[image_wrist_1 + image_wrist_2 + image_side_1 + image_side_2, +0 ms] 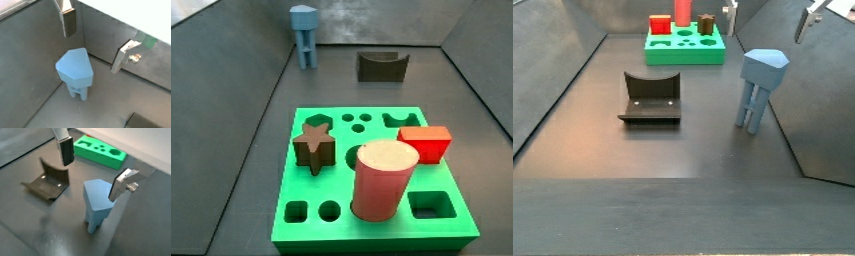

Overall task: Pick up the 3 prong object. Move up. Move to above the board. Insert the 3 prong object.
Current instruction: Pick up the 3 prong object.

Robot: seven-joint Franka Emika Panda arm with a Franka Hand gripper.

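Green, widest of all: board flat on the dark floor, holding a pink cylinder, a red block and a brown star piece, other holes empty. Next in size, fixture, standing between board and near edge in a side view. Smaller, steel-blue 3 prong object, upright on its legs, well apart from the board, close to a side wall. Above it, gripper, silver fingers spread wide either side of the head, touching nothing. Step in hand, by judgement: the pick-up, not yet made. Next called for: straight descent around the head, then closing squarely before any lift.
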